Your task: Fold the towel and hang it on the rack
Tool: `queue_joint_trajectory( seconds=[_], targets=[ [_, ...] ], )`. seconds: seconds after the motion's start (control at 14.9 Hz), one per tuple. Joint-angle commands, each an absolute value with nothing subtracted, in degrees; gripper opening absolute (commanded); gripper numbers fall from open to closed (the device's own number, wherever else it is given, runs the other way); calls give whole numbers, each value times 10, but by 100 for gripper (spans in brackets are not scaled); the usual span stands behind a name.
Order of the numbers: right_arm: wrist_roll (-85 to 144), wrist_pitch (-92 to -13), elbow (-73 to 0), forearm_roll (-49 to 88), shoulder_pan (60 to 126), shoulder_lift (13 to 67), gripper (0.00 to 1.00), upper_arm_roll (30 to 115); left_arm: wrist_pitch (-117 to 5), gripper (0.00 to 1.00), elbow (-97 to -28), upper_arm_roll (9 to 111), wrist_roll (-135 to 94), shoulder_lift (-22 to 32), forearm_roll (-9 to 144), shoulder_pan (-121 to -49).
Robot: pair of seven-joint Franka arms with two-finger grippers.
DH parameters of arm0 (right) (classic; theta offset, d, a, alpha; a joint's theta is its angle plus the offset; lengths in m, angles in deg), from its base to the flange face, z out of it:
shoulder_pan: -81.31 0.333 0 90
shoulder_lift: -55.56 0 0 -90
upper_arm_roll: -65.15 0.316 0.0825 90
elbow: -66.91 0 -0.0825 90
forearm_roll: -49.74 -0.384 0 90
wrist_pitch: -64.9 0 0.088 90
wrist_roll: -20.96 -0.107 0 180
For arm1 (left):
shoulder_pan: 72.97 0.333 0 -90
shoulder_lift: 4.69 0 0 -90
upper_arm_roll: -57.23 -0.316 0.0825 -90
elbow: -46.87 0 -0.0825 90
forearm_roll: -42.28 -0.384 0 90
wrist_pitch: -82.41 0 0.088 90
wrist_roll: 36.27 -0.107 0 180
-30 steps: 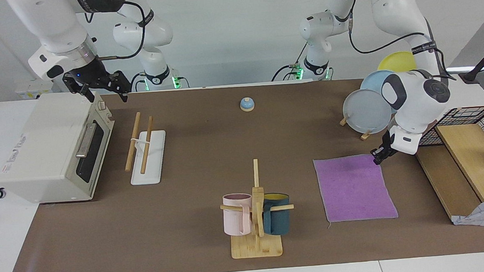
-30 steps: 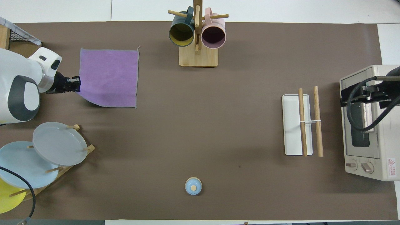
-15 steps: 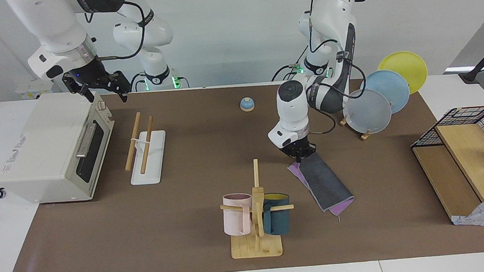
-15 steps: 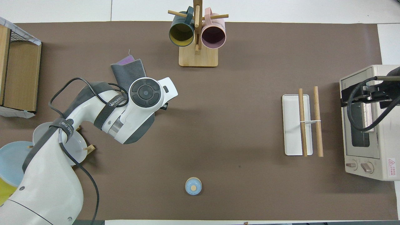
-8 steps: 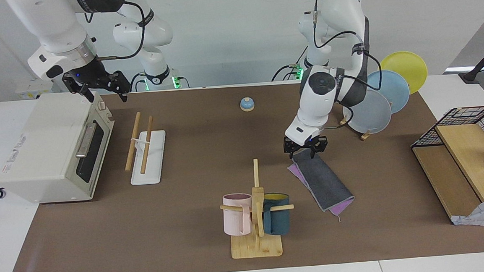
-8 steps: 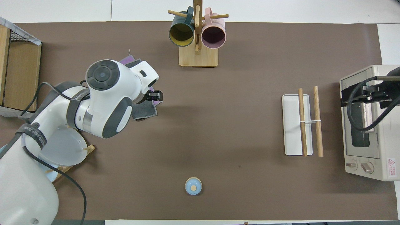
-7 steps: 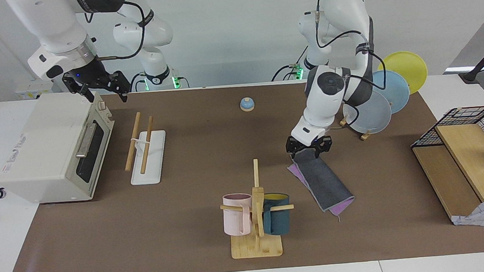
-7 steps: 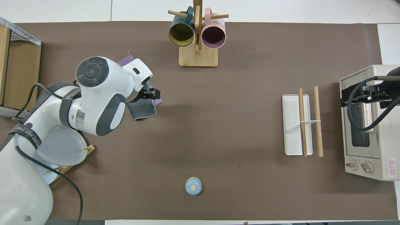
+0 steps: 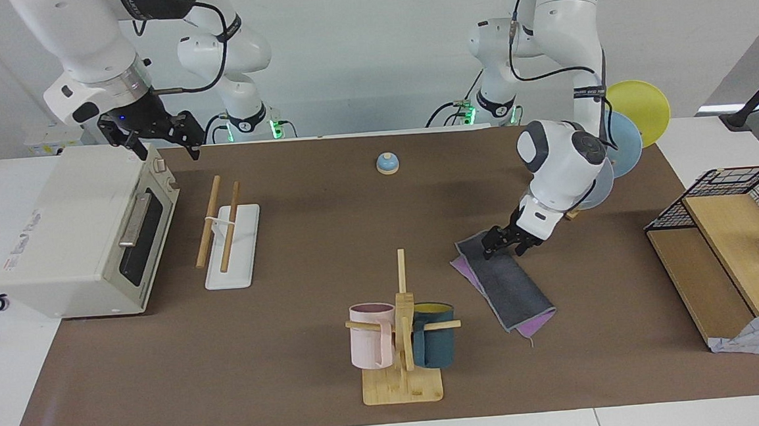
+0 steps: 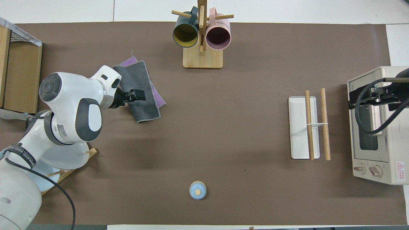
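Soft cloth towel [image 9: 505,281], wooden-rod rack [image 9: 221,224]

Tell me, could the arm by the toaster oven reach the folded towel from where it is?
Probably not easily: the right gripper hangs over the toaster oven, while the towel lies at the left arm's end.

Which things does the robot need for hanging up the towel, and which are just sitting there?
Needed:
- folded purple and dark grey cloth towel
- white-based rack with two wooden rods

Just sitting there:
- bamboo mug tree
- white toaster oven
- small blue bell
- stand of round plates
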State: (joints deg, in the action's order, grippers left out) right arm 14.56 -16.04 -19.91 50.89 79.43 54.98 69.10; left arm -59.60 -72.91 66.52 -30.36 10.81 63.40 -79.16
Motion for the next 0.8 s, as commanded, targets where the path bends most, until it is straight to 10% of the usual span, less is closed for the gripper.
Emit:
queue_joint_trajectory(
  seconds=[0.0,0.34,0.74],
  targets=[
    [152,-161,-209,498,784,559,100,693,-614,100,-761,667,-312,90,660,-790],
    [152,-161,-209,498,785,559,100,693,-616,89,-776,667,-312,89,685,-786],
    [152,-161,-209,498,785,559,100,693,-618,36,-777,667,-312,92,703,-789]
  ],
)
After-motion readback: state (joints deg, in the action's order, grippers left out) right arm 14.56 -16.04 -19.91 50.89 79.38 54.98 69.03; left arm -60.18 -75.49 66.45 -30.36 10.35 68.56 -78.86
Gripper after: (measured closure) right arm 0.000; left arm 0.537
